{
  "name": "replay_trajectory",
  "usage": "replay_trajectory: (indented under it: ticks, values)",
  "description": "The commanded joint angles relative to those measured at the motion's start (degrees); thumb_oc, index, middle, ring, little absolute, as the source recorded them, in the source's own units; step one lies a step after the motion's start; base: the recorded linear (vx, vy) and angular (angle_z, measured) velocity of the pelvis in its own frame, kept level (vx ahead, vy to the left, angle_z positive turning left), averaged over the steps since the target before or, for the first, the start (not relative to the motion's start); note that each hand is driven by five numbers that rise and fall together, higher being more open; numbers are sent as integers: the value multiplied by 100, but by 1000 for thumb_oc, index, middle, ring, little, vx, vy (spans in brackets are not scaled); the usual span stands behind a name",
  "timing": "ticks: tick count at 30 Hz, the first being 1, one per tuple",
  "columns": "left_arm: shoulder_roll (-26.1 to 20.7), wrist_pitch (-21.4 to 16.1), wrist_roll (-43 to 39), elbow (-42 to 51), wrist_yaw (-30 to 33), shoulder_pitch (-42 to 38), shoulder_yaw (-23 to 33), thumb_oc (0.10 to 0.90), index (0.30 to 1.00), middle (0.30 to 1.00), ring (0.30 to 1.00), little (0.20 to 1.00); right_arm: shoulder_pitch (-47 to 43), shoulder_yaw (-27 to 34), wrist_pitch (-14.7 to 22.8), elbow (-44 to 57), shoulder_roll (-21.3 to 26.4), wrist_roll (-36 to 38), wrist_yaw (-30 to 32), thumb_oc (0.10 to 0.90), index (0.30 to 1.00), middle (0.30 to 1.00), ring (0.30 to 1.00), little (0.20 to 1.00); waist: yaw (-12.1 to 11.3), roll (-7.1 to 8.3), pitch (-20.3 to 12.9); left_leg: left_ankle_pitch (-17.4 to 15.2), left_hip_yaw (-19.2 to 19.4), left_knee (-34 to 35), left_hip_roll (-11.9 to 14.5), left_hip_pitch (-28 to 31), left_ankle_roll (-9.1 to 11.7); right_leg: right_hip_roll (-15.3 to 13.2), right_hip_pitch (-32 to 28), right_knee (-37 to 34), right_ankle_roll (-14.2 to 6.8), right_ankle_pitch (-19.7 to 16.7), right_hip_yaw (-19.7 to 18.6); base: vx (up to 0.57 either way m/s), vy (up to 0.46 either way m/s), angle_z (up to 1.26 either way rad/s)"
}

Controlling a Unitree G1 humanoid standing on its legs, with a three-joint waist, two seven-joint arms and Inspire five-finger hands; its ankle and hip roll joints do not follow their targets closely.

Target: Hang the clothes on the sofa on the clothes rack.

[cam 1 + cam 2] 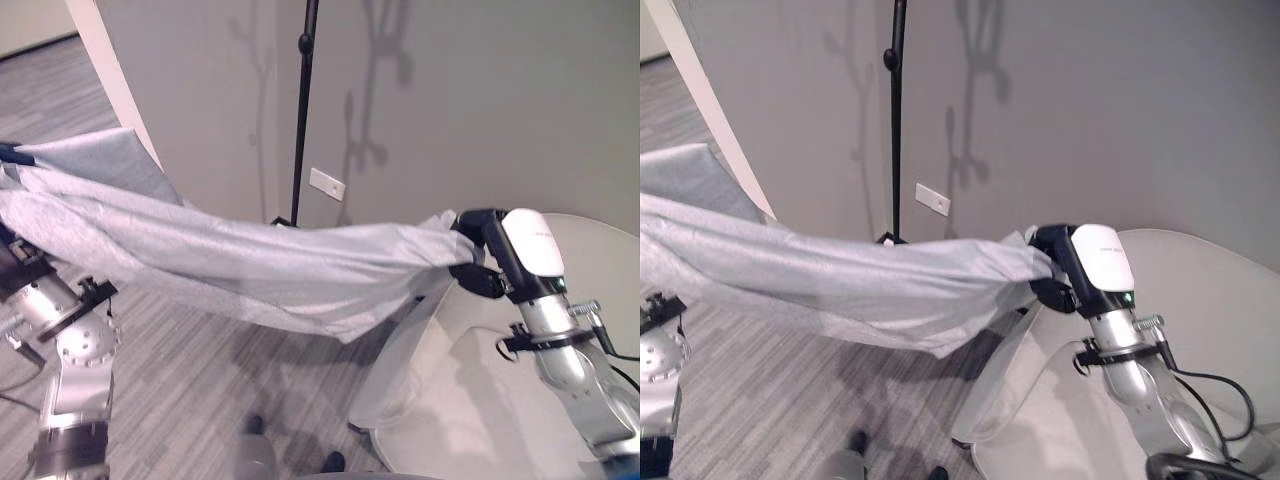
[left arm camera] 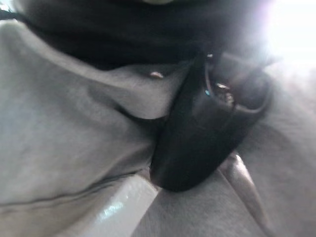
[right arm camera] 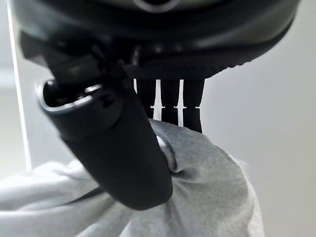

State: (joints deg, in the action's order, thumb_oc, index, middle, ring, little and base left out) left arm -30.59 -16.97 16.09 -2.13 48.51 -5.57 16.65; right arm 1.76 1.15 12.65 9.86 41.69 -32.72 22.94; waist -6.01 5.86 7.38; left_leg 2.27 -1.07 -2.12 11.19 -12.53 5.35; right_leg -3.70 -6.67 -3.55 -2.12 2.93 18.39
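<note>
**Garment stretched wide, rack waiting behind**

Well, the grey garment [image 1: 250, 265] is up off the sofa [image 1: 1200, 300] and strung between both hands like a banner, sagging a little in the middle. On the right, the right hand [image 1: 480, 255] has one end bunched tight: the right wrist view shows the thumb [image 3: 116, 148] pressed down over a wad of cloth with the fingers [image 3: 170, 106] curled in behind it, a firm pinch. Over on the other side, the left hand [image 2: 207, 133] is buried in fabric; its thumb is clamped down on the cloth, so it has hold of its end too. In the head view that end rides at the picture's far left edge, higher than the middle of the span.

Why hold it this way? My read is that spreading it wide keeps the cloth off the floor and opens it out so it can be draped over something. The clothes rack [image 1: 303, 100], a thin black pole, stands by the wall just beyond the middle of the span, not yet touched by the cloth. The hanging step looks still to come.
</note>
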Motion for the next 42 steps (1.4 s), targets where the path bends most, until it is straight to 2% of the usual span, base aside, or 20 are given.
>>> replay_trajectory:
  ticks: [1,5,8,10,11,12,13,16,18,19,21,23,24,25,28,32,34,38,39,42]
  values:
    - [-427,-264,433,573,392,-365,135,400,300,300,300,300,-495,731,-536,84,279,-596,1275,400,300,300,300,300,29,-120,-776,229,26,636,-388,602,10,-471,-168,51,-612,22,-439,212,270,-23]
    - [-653,-178,454,429,561,-764,47,400,300,300,300,300,-837,968,-1011,-237,159,-809,1659,400,300,300,300,300,70,-75,-952,111,195,697,-778,819,-221,-835,-99,321,-757,-32,-542,188,290,4]
    - [-774,-129,528,210,599,-1059,-49,400,300,300,300,300,-964,1052,-1134,-377,234,-892,1711,400,300,300,300,300,114,-6,-1006,-18,264,709,-996,962,-355,-1036,-47,637,-837,-25,-602,139,258,17]
    - [-896,-122,494,12,567,-1440,-291,400,300,300,300,300,-1120,1146,-1250,-485,441,-979,1766,400,300,300,300,300,201,-41,-988,-189,266,706,-1279,1266,-554,-1297,86,1469,-855,-285,-676,159,317,0]
    - [-898,-125,493,0,570,-1456,-296,400,300,300,300,300,-1129,1146,-1251,-491,444,-978,1768,400,300,300,300,300,194,-35,-971,-189,272,706,-1289,1273,-561,-1312,99,1506,-862,-268,-689,124,291,20]
    - [-933,-125,488,-44,539,-1582,-418,400,300,300,300,300,-1248,1126,-1241,-583,578,-980,1805,400,300,300,300,300,271,-97,-894,-262,252,709,-1399,1473,-685,-1432,290,2205,-807,-633,-764,123,268,14]
    - [-967,-135,477,-62,533,-1629,-465,400,300,300,300,300,-1329,1128,-1272,-636,664,-985,1845,400,300,300,300,300,307,-132,-859,-301,259,712,-1423,1564,-736,-1471,392,2524,-766,-835,-762,100,275,13]
    - [-1087,-89,513,-243,489,-1779,-541,400,300,300,300,300,-1538,1039,-1273,-824,808,-952,1946,400,300,300,300,300,307,-240,-777,-379,310,712,-1433,1732,-822,-1508,670,3087,-763,-863,-676,91,179,6]
    - [-1176,-85,400,-609,463,-2051,-690,400,300,300,300,300,-1726,960,-1266,-1101,1122,-882,1947,400,300,300,300,300,415,-299,-736,-492,257,712,-1422,1877,-827,-1213,1064,3298,-632,-522,-675,163,105,-24]
    - [-1311,-24,371,-879,416,-2371,-908,400,300,300,300,300,-1963,800,-1229,-1491,1478,-735,1996,400,300,300,300,300,486,-330,-715,-541,201,712,-1458,1976,-806,-910,1261,2850,-573,-272,-625,160,33,-12]
    - [-1501,46,316,-1163,338,-2731,-1159,400,300,300,300,300,-2285,516,-1210,-1803,1783,-600,1995,400,300,300,300,300,580,-362,-660,-644,60,712,-1469,2105,-772,-542,1478,2249,-535,-235,-658,207,-36,9]
    - [-1679,87,262,-1488,362,-3027,-1332,400,300,300,300,300,-2457,297,-1167,-2103,1982,-473,2024,400,300,300,300,300,704,-327,-613,-746,-120,712,-1475,2272,-743,-218,1667,1482,-607,-465,-954,192,-51,16]
    - [-1698,69,253,-1544,378,-3084,-1355,400,300,300,300,300,-2540,242,-1152,-2168,1991,-456,2050,400,300,300,300,300,711,-326,-601,-700,-114,712,-1474,2239,-742,-209,1640,1355,-601,-587,-944,198,-55,21]
    - [-1874,109,216,-1799,386,-3296,-1526,400,300,300,300,300,-2684,59,-1122,-2306,2231,-379,2027,400,300,300,300,300,836,-282,-572,-796,-285,712,-1466,2365,-715,-77,1820,914,-711,-883,-1316,191,-62,27]
    - [-2058,175,205,-2241,325,-3524,-1777,400,300,300,300,300,-2897,-210,-1096,-2462,2477,-352,1956,400,300,300,300,300,904,-241,-649,-894,-394,712,-1445,2427,-719,-52,1631,543,-720,-1003,-1399,198,-85,52]
    - [-2291,299,39,-2801,127,-3554,-1966,400,300,300,300,300,-3230,-706,-877,-2699,2499,-134,1792,400,300,300,300,300,815,-250,-994,-1012,-337,628,-1137,2569,-624,128,1199,351,-579,-868,-1278,294,-175,29]
    - [-2326,282,-118,-2965,103,-3546,-1919,400,300,300,300,300,-3284,-773,-815,-2755,2544,-75,1777,400,300,300,300,300,806,-226,-984,-1091,-318,307,-1060,2463,-538,179,1044,292,-525,-792,-1228,158,-155,-6]
    - [-2321,284,-356,-3324,4,-3752,-2028,400,300,300,300,300,-3498,-948,-794,-2821,2657,5,1716,400,300,300,300,300,802,-137,-870,-926,-309,-579,-1055,2096,-330,190,792,92,-429,-775,-1063,111,-106,9]
    - [-2310,308,-506,-3602,-56,-3872,-2037,400,300,300,300,300,-3611,-1090,-748,-2875,2706,28,1674,400,300,300,300,300,775,-63,-815,-658,-154,-1180,-961,1849,-171,205,606,-27,-347,-716,-950,85,-89,12]
    - [-2347,300,-660,-3982,-148,-4190,-2289,400,300,300,300,300,-3889,-1373,-749,-3088,2819,107,1684,400,300,300,300,300,778,-9,-698,-522,41,-1813,-789,1440,-125,182,486,-105,-288,-628,-879,84,-78,32]
